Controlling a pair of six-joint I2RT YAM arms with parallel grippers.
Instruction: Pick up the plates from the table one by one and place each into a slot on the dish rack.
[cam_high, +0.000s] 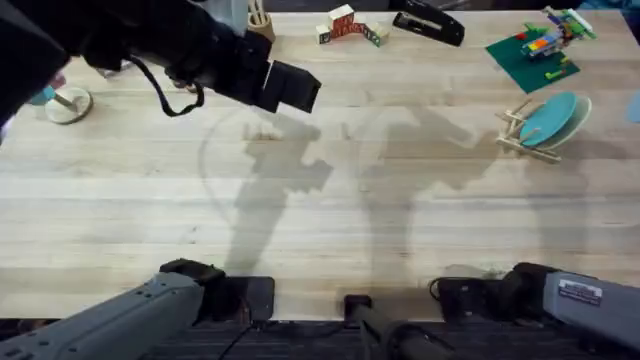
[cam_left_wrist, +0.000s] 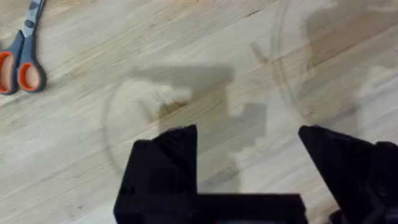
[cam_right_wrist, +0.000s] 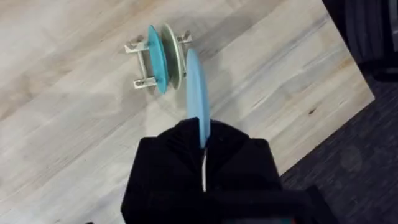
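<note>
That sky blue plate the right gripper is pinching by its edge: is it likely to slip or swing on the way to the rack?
The sky blue plate looks thin and stiff, probably light, so sagging seems unlikely. The right gripper grips only its rim, on smooth plastic, so it might pivot or slip if jolted. The dish rack looks small and light; a nudge could shift it.

There is one dish rack (cam_high: 527, 130) on one wooden table (cam_high: 330, 200). Two plates stand in the rack, one teal plate (cam_right_wrist: 156, 59) and one pale plate (cam_right_wrist: 173, 53). One more sky blue plate (cam_right_wrist: 195, 93) is held on its edge. There is one pair of scissors (cam_left_wrist: 22, 53) with orange handles
</note>
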